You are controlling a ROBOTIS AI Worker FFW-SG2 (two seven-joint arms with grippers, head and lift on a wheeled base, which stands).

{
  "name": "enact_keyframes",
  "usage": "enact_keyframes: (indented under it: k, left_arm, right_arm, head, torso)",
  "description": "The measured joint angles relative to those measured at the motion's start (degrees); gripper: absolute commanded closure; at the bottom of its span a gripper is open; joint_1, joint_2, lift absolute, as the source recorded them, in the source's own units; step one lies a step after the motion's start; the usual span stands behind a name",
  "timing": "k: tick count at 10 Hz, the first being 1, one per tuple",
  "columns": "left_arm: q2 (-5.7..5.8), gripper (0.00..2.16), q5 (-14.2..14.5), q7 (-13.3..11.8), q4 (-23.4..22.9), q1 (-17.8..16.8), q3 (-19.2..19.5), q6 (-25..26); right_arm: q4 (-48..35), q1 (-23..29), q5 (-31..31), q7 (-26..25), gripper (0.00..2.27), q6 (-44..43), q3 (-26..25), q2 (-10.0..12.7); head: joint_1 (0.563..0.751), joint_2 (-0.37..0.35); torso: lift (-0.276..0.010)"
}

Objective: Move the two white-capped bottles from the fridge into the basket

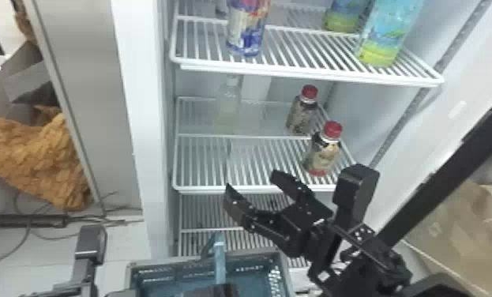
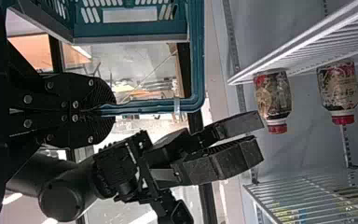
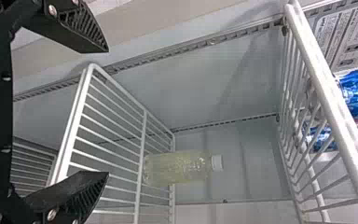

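Observation:
My right gripper point(image 1: 252, 180) stands open before the fridge's middle shelf, nothing between its fingers; in the right wrist view the gripper point(image 3: 107, 112) faces the pale, see-through white-capped bottle point(image 3: 179, 168). That bottle point(image 1: 229, 103) is upright toward the back left of the middle shelf point(image 1: 256, 158), apart from the gripper. At the head view's bottom edge is my left gripper point(image 1: 211, 290), by the handle of the blue-grey basket point(image 1: 274, 262). In the left wrist view the left gripper point(image 2: 114, 110) is shut on the handle point(image 2: 140, 107) of the basket point(image 2: 130, 31).
Two red-capped bottles point(image 1: 303, 112) point(image 1: 323, 154) stand on the middle shelf's right side. The upper shelf point(image 1: 308, 51) holds a blue-labelled bottle point(image 1: 246, 29) and green-blue bottles point(image 1: 385, 39). The fridge's left wall edge point(image 1: 142, 118) rises beside the shelves.

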Motion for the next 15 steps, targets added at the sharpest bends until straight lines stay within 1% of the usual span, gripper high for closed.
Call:
enact_keyframes:
  k: [3,6,12,15]
  left_arm:
    - [0.00,1.15,0.00,0.00,0.00,0.00,-0.05,0.00]
    - [0.00,1.15,0.11,0.00,0.00,0.00,-0.24,0.00]
    - [0.05,1.15,0.11,0.00,0.00,-0.14,-0.58,0.02]
    - [0.10,1.15,0.21,0.00,0.00,-0.16,-0.72,0.02]
  right_arm:
    - [7.49,-5.33,1.41,-1.62,0.07,-6.25,2.35,-0.51]
    - [15.64,-11.36,3.49,-3.39,0.04,-12.59,3.96,-0.42]
    - [27.80,-19.98,6.85,-5.46,0.04,-19.65,4.93,0.84]
    - [34.83,-24.49,7.19,-5.66,0.09,-22.67,6.12,1.37]
  head:
    - [0.695,-0.200]
    - [0.695,-0.197]
    - [0.695,-0.204]
    - [0.695,-0.194]
  torso:
    - [-0.260]
    - [-0.260]
    - [-0.260]
    - [-0.260]
